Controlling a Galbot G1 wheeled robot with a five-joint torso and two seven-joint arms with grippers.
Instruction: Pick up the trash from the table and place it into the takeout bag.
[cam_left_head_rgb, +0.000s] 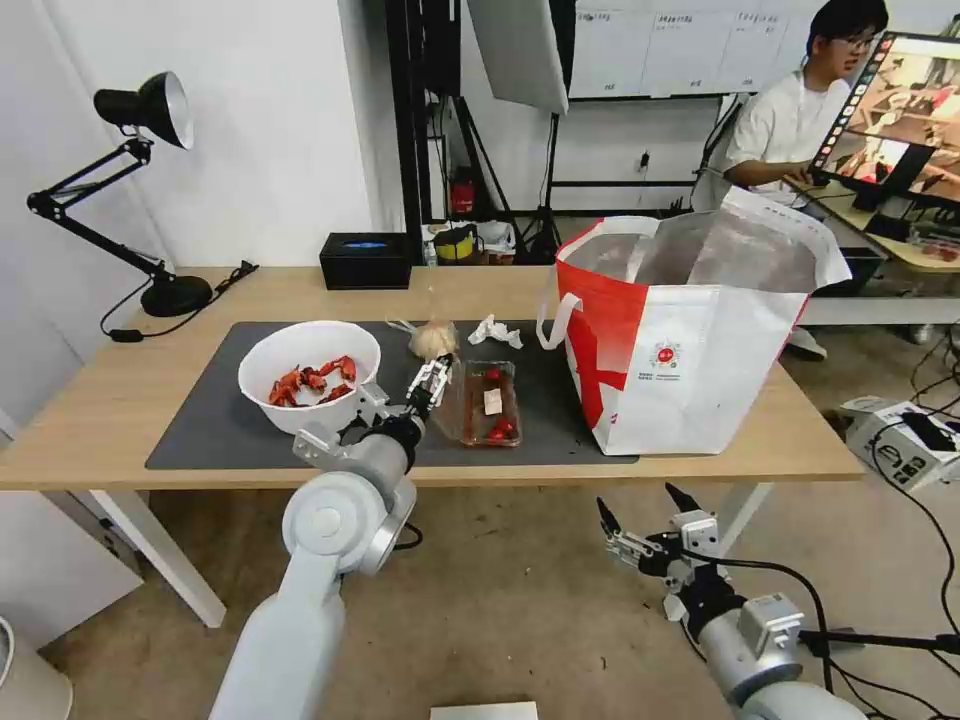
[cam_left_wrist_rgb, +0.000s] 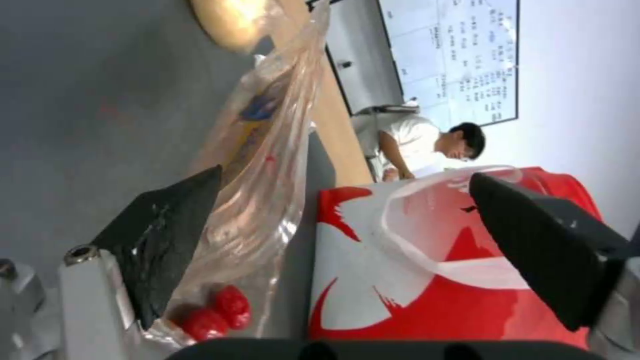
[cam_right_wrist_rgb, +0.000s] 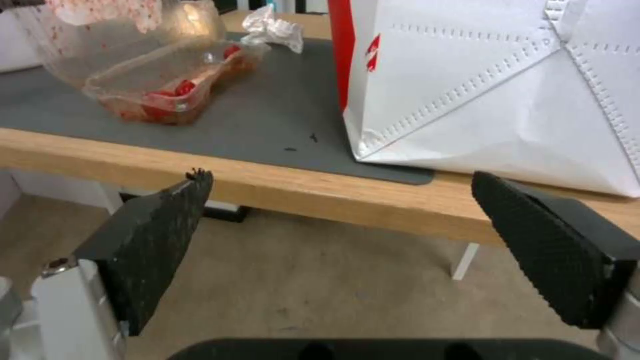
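My left gripper (cam_left_head_rgb: 432, 378) reaches over the table (cam_left_head_rgb: 110, 400) and stands open at the clear hinged tray (cam_left_head_rgb: 490, 403), whose raised lid (cam_left_wrist_rgb: 257, 165) lies against one finger (cam_left_wrist_rgb: 163, 235). Red scraps (cam_left_wrist_rgb: 219, 309) sit in the tray. The white bowl (cam_left_head_rgb: 310, 375) of crayfish shells is just left of the gripper. Behind it are the small clear bag with a beige lump (cam_left_head_rgb: 433, 340) and the crumpled tissue (cam_left_head_rgb: 495, 331). The takeout bag (cam_left_head_rgb: 690, 340) stands open to the right. My right gripper (cam_left_head_rgb: 638, 498) is open in front of the table's front edge (cam_right_wrist_rgb: 320, 195).
A dark grey mat (cam_left_head_rgb: 200, 420) covers the table's middle. A black tissue box (cam_left_head_rgb: 366, 260) and a black desk lamp (cam_left_head_rgb: 150, 200) stand at the back. A person sits at a desk behind the takeout bag.
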